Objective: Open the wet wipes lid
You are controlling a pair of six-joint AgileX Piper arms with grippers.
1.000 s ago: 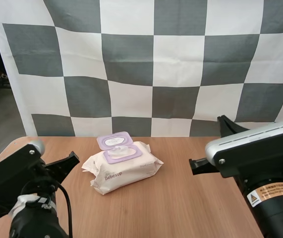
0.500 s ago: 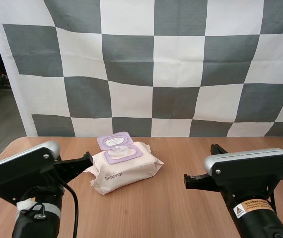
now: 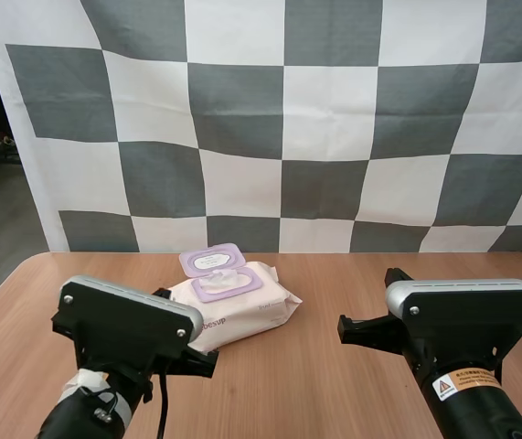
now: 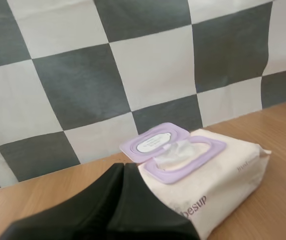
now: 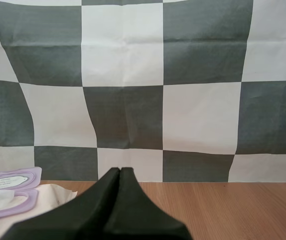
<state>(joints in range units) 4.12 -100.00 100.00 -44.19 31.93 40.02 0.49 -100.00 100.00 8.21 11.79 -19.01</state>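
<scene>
The wet wipes pack (image 3: pixel 251 311), white with a purple frame, lies on the wooden table (image 3: pixel 334 274) left of centre. Its purple lid (image 3: pixel 212 260) stands open, folded back toward the far side, and a wipe (image 3: pixel 224 276) shows in the opening. My left gripper (image 3: pixel 163 294) is shut, its tip at the pack's near left side and its wrist covering part of the pack. In the left wrist view the fingers (image 4: pixel 117 200) form one dark wedge just short of the pack (image 4: pixel 218 175) and open lid (image 4: pixel 155 142). My right gripper (image 3: pixel 347 327) is shut, hovering right of the pack; its wedge (image 5: pixel 120 172) points past the pack's end (image 5: pixel 47 197).
The table's rounded left edge (image 3: pixel 23 270) is close to my left arm. Bare wood lies between the pack and my right gripper and along the far right of the table.
My left arm has swung right and now stands in front of the pack's near left part. The right arm dropped clearly and settled. The pack and its open lid stayed put.
</scene>
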